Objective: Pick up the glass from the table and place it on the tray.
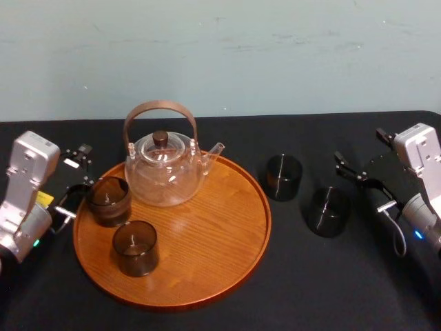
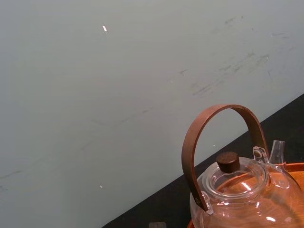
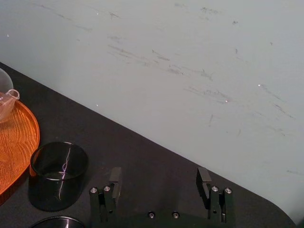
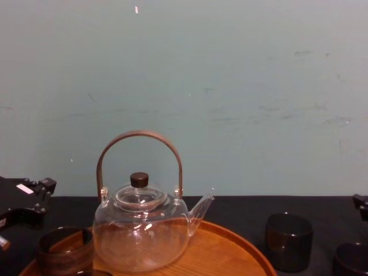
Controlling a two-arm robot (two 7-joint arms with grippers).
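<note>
Reaching for the glass (image 1: 329, 210)

A black table (image 1: 310, 289); the tray (image 1: 207, 262) centre-left; the glass centre-right (off the tray). The right gripper (image 1: 362, 186), fingers spread, sits at the right edge: best to straddle the glass squarely before closing. The left gripper (image 1: 74, 181), shut, idles far left.

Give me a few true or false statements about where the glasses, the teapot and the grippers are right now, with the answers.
1. The tray holds two dark glasses, the back glass and the front glass. True.
2. The teapot stands on the bare table. False: it stands on the tray.
3. The nearer table glass and the farther table glass stand right of the tray. True.
4. The right gripper holds a glass. False: it is open and empty, beside the table glasses.
5. The left gripper is by the tray's left rim. True.
</note>
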